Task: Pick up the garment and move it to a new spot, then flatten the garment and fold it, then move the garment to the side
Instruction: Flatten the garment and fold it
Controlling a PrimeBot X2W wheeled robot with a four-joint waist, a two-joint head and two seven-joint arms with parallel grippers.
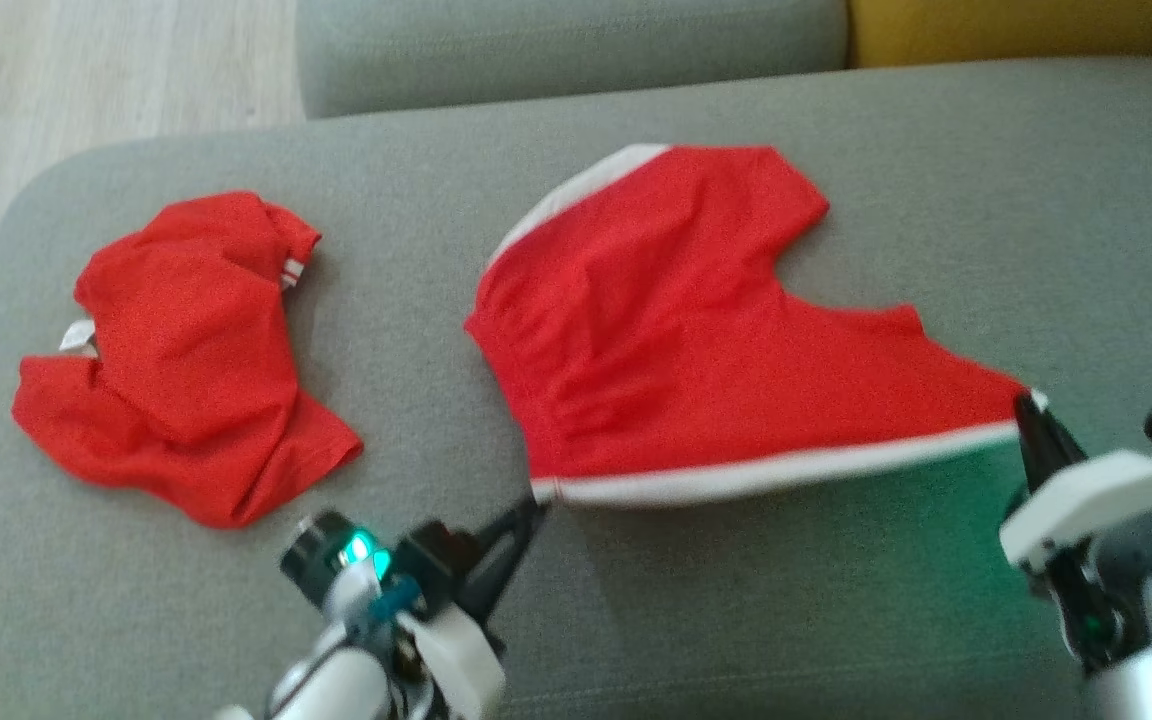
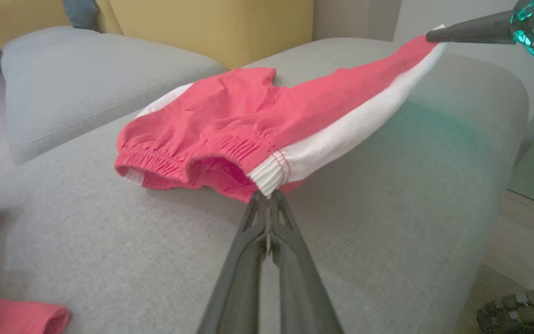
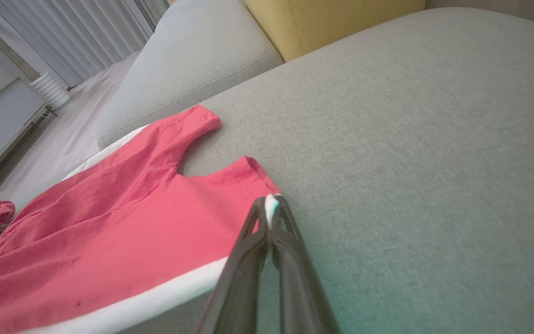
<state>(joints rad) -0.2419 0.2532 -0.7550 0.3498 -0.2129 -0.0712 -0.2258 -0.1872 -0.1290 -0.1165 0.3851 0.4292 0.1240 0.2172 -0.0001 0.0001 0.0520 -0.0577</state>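
Two tip-pinches are all that hold the red shorts (image 1: pixel 696 330), which sit mid-cushion on the grey sofa (image 1: pixel 936 180) with the white-striped near edge lifted taut. Left gripper (image 1: pixel 534 508) is clamped on the waistband corner, right gripper (image 1: pixel 1024 405) on the leg-hem corner. Risks:
- Over-tension slips the thin bite.
- Far side drags and bunches.
- A leftward move lands on the second red garment (image 1: pixel 186 350).

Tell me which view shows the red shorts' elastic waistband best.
Left wrist view: the waistband is close and sharp, gathers and opening visible, left gripper shut on its white-striped corner. Head view gives it as the blurred left edge of the shorts. Right wrist view looks at the leg-hem end instead.
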